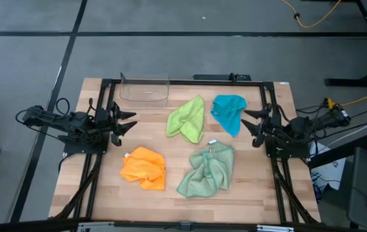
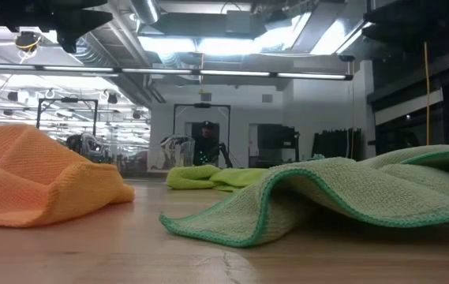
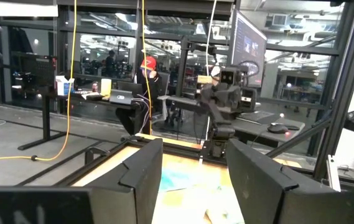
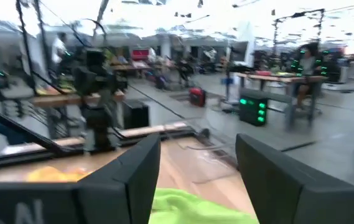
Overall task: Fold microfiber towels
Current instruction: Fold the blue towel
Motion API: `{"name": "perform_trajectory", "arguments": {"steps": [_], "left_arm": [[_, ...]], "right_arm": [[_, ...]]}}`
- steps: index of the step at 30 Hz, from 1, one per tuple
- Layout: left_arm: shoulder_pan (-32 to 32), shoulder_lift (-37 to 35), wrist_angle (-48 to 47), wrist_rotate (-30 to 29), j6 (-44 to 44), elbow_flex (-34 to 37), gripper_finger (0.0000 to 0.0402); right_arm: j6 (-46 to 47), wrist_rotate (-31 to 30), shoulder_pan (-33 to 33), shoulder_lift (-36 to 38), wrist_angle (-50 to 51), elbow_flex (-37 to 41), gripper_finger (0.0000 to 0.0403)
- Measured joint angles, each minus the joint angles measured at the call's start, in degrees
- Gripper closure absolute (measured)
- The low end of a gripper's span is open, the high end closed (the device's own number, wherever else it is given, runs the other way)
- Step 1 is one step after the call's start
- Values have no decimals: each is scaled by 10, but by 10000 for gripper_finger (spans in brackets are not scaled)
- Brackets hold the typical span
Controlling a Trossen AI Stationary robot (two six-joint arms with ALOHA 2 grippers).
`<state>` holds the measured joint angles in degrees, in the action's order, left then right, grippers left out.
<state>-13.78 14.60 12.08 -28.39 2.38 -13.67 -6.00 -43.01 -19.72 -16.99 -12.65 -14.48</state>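
Note:
Four microfiber towels lie crumpled on the wooden table. In the high view the lime green towel [image 1: 187, 118] and the teal blue towel [image 1: 229, 112] lie toward the far side. The orange towel [image 1: 144, 168] and the pale sage green towel [image 1: 208, 170] lie nearer the front. My left gripper [image 1: 129, 122] stands open above the table's left edge, nothing between its fingers. My right gripper [image 1: 250, 125] stands open above the right edge, close to the teal towel but clear of it. Both point toward the table's middle.
A clear plastic bin [image 1: 145, 89] stands at the far left of the table. Black rails [image 1: 183, 82] frame the tabletop. People and desks show in the room beyond the table.

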Motion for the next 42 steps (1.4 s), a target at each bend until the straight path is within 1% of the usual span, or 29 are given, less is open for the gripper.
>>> {"name": "perform_trajectory", "arguments": {"steps": [3, 5, 11, 13, 14, 16, 18, 22, 24, 26, 30, 34, 36, 39, 42], "left_arm": [[0, 0, 0, 0, 0, 0, 230], [0, 0, 0, 0, 0, 0, 230], [0, 0, 0, 0, 0, 0, 230], [0, 0, 0, 0, 0, 0, 230], [0, 0, 0, 0, 0, 0, 230], [0, 0, 0, 0, 0, 0, 230], [0, 0, 0, 0, 0, 0, 230], [0, 0, 0, 0, 0, 0, 230], [0, 0, 0, 0, 0, 0, 230], [0, 0, 0, 0, 0, 0, 230], [0, 0, 0, 0, 0, 0, 230], [0, 0, 0, 0, 0, 0, 230], [0, 0, 0, 0, 0, 0, 230], [0, 0, 0, 0, 0, 0, 230], [0, 0, 0, 0, 0, 0, 230]], "right_arm": [[7, -8, 32, -65, 24, -35, 192], [37, -13, 54, -114, 67, -58, 192], [195, -9, 136, -252, 258, -133, 192], [249, 14, 166, -290, 311, -146, 192], [272, 34, 182, -308, 322, -151, 192], [299, 82, 210, -342, 330, -152, 192], [311, 115, 235, -378, 327, -152, 192], [316, 120, 274, -444, 327, -152, 192], [332, 120, 290, -473, 321, -152, 192], [345, 121, 305, -498, 309, -152, 192], [338, 129, 334, -543, 276, -152, 192], [316, 220, 370, -583, 256, -152, 192], [320, 219, 381, -603, 253, -151, 192], [328, 189, 392, -626, 251, -151, 192], [327, 188, 395, -641, 243, -151, 192]]}}
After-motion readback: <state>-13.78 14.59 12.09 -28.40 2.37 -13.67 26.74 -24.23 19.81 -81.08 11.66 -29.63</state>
